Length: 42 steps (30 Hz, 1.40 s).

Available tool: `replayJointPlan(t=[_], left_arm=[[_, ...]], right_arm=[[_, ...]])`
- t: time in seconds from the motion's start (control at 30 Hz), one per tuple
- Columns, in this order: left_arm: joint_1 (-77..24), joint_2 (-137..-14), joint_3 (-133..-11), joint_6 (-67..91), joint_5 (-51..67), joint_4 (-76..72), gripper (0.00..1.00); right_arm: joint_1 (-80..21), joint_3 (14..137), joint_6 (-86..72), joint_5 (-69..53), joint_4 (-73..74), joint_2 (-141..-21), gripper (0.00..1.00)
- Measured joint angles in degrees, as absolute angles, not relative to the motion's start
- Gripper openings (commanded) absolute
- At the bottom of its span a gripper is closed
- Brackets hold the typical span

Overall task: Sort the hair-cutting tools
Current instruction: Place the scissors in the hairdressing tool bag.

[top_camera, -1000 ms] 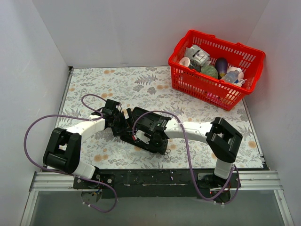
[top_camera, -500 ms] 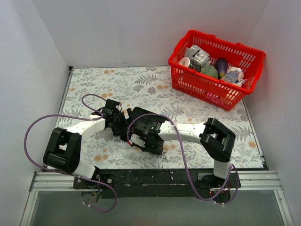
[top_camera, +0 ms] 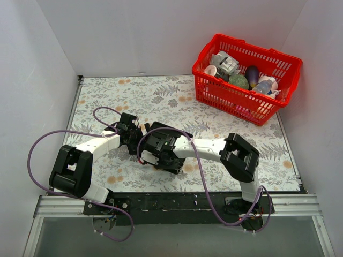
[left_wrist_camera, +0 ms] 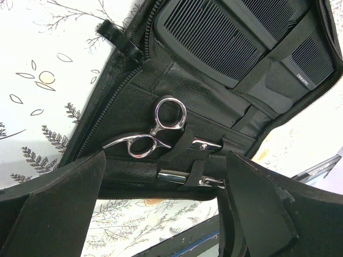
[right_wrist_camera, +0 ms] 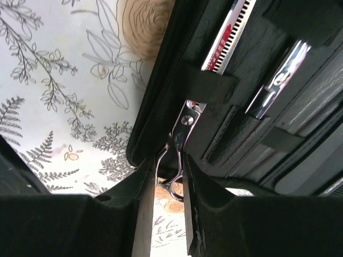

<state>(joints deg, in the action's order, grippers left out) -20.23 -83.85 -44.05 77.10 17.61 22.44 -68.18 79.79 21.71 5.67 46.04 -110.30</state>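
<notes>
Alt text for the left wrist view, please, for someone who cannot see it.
Silver scissors sit strapped inside an open black zip case, ring handles exposed, framed between the left arm's wide-open jaws at the bottom. Black combs fill the pocket above, and the case lies on a floral-print table.

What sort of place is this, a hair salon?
Probably a robot test booth, not a salon: plain white walls box in a floral-covered table, two white-and-black robot arms are bolted at its near edge, and a red plastic basket holds assorted items.
</notes>
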Motion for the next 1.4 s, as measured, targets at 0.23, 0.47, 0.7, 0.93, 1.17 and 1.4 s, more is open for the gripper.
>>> replayJointPlan(t=[0.23,0.47,0.7,0.93,1.17,1.4], left_arm=[[-20.23,-83.85,-44.10,76.88,17.58,22.50,0.98],[-20.23,-83.90,-44.12,76.79,17.61,22.55,0.98],[-20.23,-84.03,-44.40,76.66,17.58,22.90,0.98],[-20.23,-84.18,-44.62,76.44,17.56,23.18,0.98],[-20.23,-84.47,-44.77,76.42,17.61,23.27,0.98],[-20.23,-84.58,-44.84,76.47,17.63,23.31,0.98]], right_arm=[[-68.16,83.53,23.05,5.89,46.30,-113.16,0.01],[-68.16,84.40,23.38,5.58,46.41,-113.80,0.01],[-68.07,86.00,23.38,4.78,46.26,-115.02,0.01],[-67.94,87.48,23.57,3.25,43.94,-116.29,0.01],[-67.55,89.41,23.75,2.15,43.83,-117.89,0.01],[-67.16,89.58,23.42,1.41,43.88,-118.13,0.12]])
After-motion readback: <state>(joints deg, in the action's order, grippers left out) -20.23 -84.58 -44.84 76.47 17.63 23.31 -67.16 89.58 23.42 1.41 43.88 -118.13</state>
